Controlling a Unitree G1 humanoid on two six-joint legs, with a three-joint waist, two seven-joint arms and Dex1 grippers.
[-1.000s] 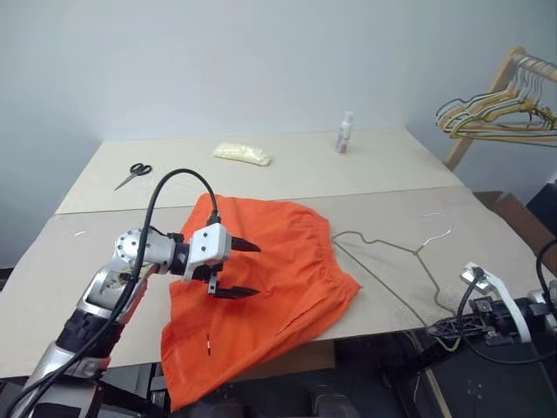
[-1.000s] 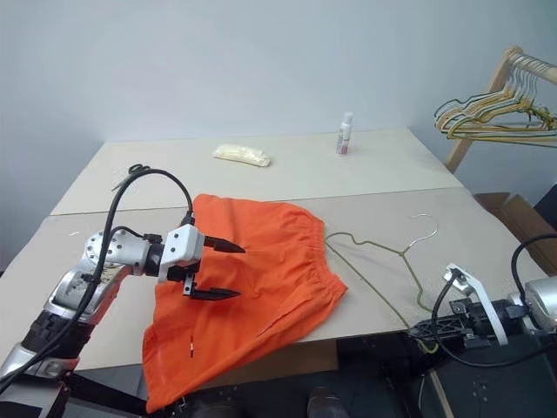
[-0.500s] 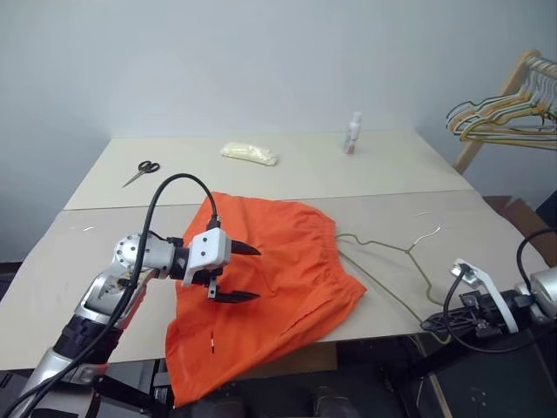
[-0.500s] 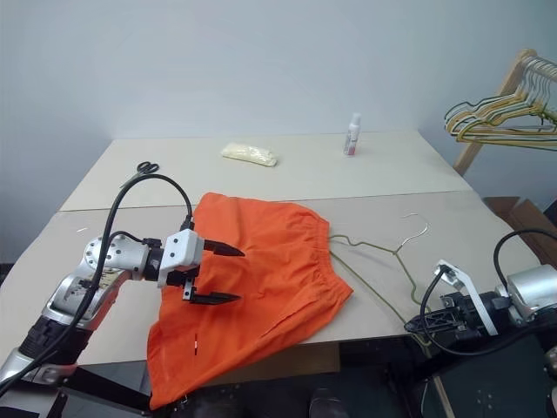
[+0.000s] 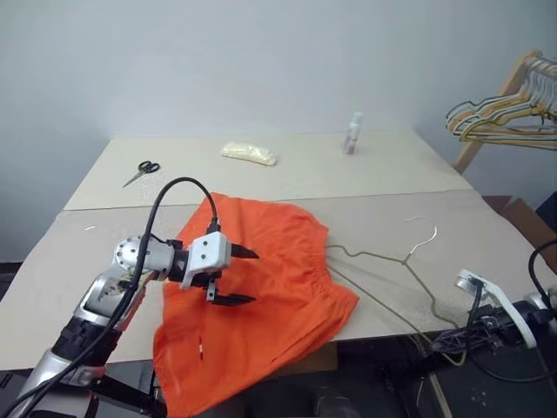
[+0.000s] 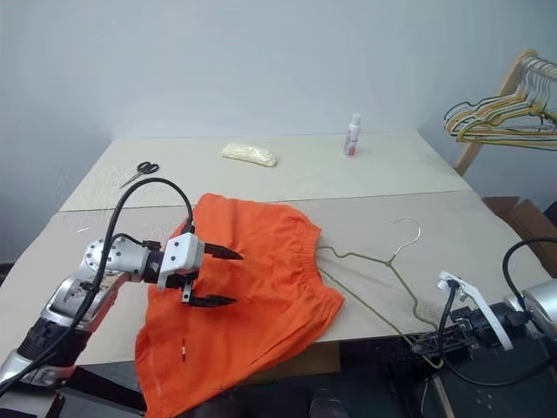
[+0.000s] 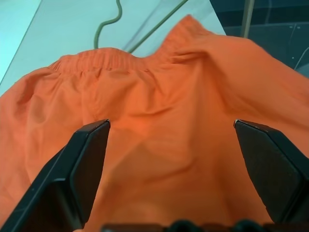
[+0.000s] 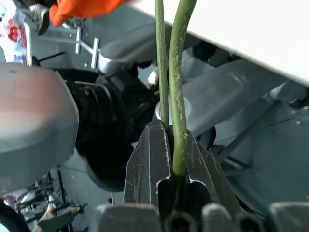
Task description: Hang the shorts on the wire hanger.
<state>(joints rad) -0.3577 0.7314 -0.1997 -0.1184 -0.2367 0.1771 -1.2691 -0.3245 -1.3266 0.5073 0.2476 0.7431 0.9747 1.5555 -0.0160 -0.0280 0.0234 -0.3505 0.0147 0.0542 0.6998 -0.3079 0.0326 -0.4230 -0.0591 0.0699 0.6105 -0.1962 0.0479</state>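
While the bright orange fabric shorts point(image 5: 261, 296) with a gathered elastic waistband are lying spread at the near edge of the pale beige surface point(image 5: 487, 226), one part of them is drooping over that edge. The left claw point(image 5: 237, 276) is hovering just above the orange fabric with its two black fingers point(image 7: 87, 159) spread wide apart and nothing between them; whether the tips are touching the cloth cannot be told.

Beside the waistband, toward the right edge of the surface, the thin greenish-grey wire hanger point(image 5: 396, 261) is lying with its hook point(image 5: 424, 230) pointing away from the near edge and its lower corner reaching out past that edge. There the right claw point(image 8: 166, 159) is clamping shut on the hanger's wire, two strands of it running up from between the closed fingers in the right wrist view.

Along the far edge of the surface, a pair of black-handled scissors point(image 5: 141, 171) is lying toward the left corner, a pale yellow packet point(image 5: 249, 153) is sitting near the middle, and a small white bottle point(image 5: 353, 133) is standing further right. Beyond the right edge, a bunch of yellow, green and pale hangers point(image 5: 505, 122) is hanging on a wooden rack point(image 5: 487, 113).
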